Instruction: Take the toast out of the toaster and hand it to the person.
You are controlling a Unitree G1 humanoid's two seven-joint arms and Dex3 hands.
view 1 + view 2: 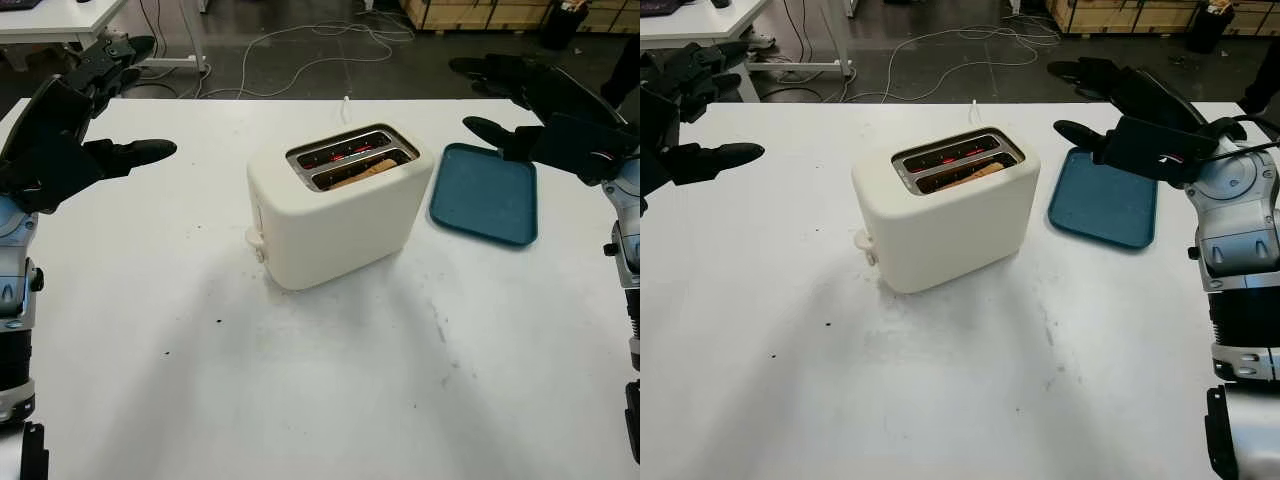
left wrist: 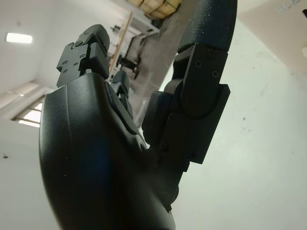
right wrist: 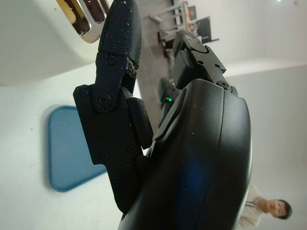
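A cream two-slot toaster (image 1: 335, 205) stands in the middle of the white table (image 1: 300, 390), its elements glowing red. A slice of toast (image 1: 362, 171) sits low in the nearer slot; the far slot looks bare. My left hand (image 1: 90, 110) hangs open above the table's left side, well clear of the toaster. My right hand (image 1: 530, 105) is raised open at the right, above the far edge of the blue tray (image 1: 485, 195). In the right wrist view I see the toaster's slots (image 3: 81, 17) and a person (image 3: 268, 208) beyond the hand.
The blue tray lies flat just right of the toaster. A white cord (image 1: 345, 108) runs from the toaster off the table's far edge. Cables lie on the dark floor (image 1: 330, 45) beyond, with a white desk (image 1: 60, 20) at the far left.
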